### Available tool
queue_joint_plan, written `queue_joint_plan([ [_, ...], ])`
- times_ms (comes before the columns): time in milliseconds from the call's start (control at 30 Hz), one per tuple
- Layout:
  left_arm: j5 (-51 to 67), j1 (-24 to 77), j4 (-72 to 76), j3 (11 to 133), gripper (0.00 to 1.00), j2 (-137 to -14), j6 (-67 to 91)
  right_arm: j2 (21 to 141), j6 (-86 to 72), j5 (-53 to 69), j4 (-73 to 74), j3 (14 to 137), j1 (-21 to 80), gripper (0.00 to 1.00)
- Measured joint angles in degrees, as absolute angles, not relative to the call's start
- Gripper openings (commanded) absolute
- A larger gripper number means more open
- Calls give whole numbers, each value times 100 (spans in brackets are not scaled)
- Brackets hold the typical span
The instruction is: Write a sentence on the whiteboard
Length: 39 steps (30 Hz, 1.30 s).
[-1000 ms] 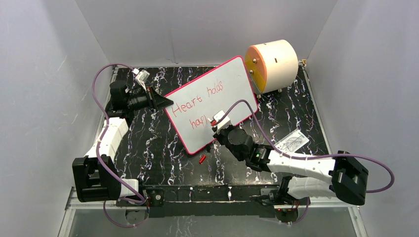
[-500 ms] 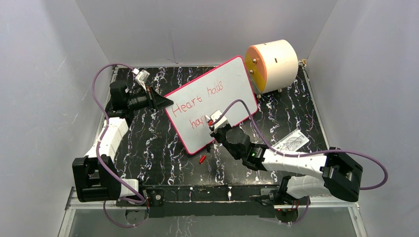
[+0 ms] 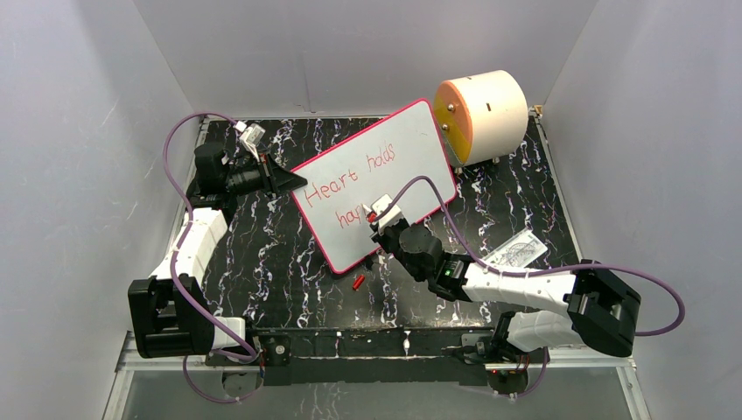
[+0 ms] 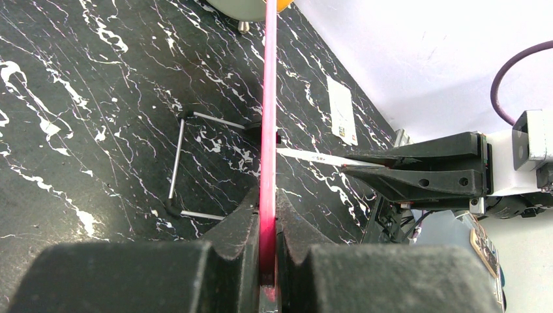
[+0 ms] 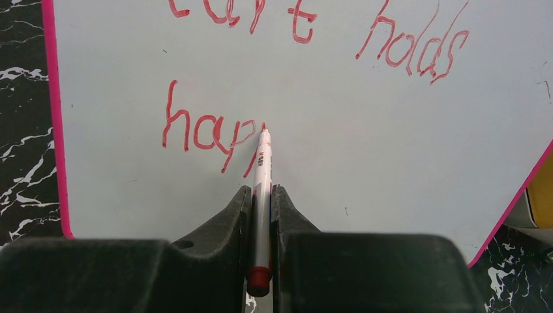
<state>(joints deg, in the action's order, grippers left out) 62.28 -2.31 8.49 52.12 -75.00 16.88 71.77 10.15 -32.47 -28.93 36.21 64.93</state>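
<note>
The whiteboard (image 3: pixel 411 149), white with a pink-red rim, stands tilted at mid-table. My left gripper (image 3: pixel 296 183) is shut on its left rim, which the left wrist view shows edge-on as a pink strip (image 4: pixel 268 98) between the fingers (image 4: pixel 238 218). My right gripper (image 3: pixel 378 224) is shut on a white marker (image 5: pixel 262 176) with a red end. The marker's tip touches the board at the end of the second line. The sentence (image 3: pixel 350 179) reads "Heart holds" above "hap" (image 5: pixel 202 134), with a further stroke at the tip.
A cream cylinder with an orange face (image 3: pixel 483 115) stands at the back right, close to the board's right corner. A small red cap (image 3: pixel 358 282) lies on the black marbled table below the board. A printed packet (image 3: pixel 518 251) lies to the right. A wire stand (image 4: pixel 179 163) sits behind the board.
My right gripper and marker have shifted slightly left and up on the board, and the right arm's elbow has swung left. The left arm and whiteboard have not moved.
</note>
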Motion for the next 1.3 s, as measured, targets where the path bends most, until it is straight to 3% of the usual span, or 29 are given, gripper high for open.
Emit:
queue_joint_plan([
  [767, 6237, -231, 847, 5212, 0, -7502, 1686, 7314, 1076, -3321, -3229, 3621, 6386, 0],
  [1300, 6235, -231, 847, 5212, 0, -7502, 1686, 7194, 858, -3424, -2700, 3621, 6375, 0],
])
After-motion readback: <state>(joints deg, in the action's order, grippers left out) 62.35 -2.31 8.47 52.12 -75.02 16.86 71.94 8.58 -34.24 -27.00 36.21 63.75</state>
